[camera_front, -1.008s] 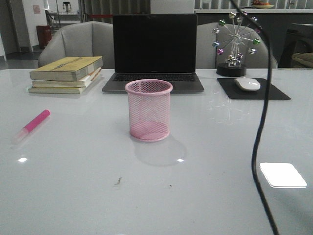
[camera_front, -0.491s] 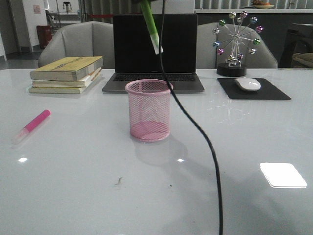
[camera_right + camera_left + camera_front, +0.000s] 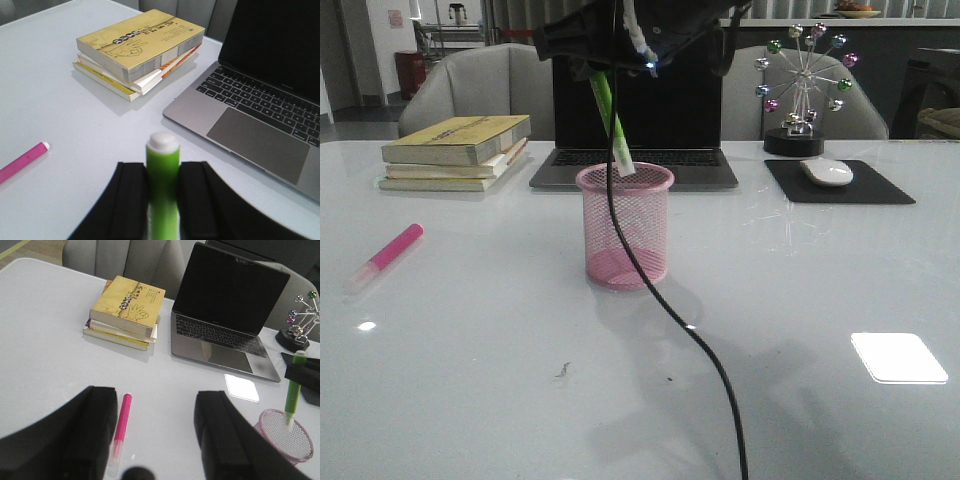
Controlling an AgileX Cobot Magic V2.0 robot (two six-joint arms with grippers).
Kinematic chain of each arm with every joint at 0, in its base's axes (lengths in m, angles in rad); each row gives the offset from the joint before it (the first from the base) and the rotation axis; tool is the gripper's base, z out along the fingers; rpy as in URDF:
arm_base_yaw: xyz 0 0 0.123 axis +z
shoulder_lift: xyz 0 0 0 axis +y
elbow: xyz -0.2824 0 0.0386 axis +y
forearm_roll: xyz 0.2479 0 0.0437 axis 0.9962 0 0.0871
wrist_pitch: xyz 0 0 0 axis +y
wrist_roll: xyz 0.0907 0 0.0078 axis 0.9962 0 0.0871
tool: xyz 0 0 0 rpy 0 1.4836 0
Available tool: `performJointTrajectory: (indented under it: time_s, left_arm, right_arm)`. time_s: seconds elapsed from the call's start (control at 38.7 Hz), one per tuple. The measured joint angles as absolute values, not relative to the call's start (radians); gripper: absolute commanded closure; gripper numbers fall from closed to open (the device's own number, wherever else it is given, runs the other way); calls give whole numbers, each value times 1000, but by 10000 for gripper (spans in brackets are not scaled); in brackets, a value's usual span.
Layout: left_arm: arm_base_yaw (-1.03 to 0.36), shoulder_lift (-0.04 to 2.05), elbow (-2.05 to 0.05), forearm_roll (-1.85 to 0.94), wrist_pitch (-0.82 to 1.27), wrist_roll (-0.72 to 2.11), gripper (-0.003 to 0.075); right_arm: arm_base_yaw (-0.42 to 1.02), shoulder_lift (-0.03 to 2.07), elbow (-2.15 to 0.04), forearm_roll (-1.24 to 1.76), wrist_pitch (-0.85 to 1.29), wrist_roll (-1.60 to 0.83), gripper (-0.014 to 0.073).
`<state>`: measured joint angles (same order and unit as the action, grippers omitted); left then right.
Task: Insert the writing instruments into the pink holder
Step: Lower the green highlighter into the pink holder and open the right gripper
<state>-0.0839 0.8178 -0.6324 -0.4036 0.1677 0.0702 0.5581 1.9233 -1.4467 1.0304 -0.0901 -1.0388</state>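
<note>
Overhead, the right end effector [image 3: 620, 55] is clamped on the green highlighter [image 3: 610, 118], its black fingers [image 3: 131, 200] pressed to both sides of the barrel. The marker hangs tilted, pale cap down, and the cap tip sits just inside the rim of the pink mesh pen cup [image 3: 624, 240], which stands upright mid-bench. A black cable [image 3: 650, 290] drops from the arm across the cup's front. The left end effector [image 3: 155, 440] is spread wide and holds nothing; beneath it the pink highlighter [image 3: 120, 427] lies flat on the white bench [image 3: 470, 350]. Further back sit a stack of books [image 3: 455, 152], whose yellow cover lettering is too small to read, a dark-screened laptop [image 3: 635, 105], a mouse [image 3: 826, 171] on a black pad, and a ferris-wheel ornament [image 3: 802, 85].
</note>
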Motion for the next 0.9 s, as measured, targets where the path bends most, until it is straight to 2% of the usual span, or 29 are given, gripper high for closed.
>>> performJointTrajectory:
  time_s: [0.31,0.41,0.49,0.59,0.9]
  left_arm:
    - [-84,818,-632,-404,163,70,293]
    - [-84,818,-632,-404,163,70,293]
    - [-84,818,-632,-404,163,70,293]
    - [-84,818,-632,-404,157,70,293]
    - [-84,818,-632,-404,147,70,293]
  right_arm:
    - [558,1923,-1447,1035,-72,-1039,543]
    - [558,1923,-1447,1035,-40,-1039,432]
    - [558,1923,-1447,1035,-21,-1039,309]
    - [558,1923,-1447,1035,-19,-1039,226]
    - [558,1923,-1447,1035,-35,-1039,218]
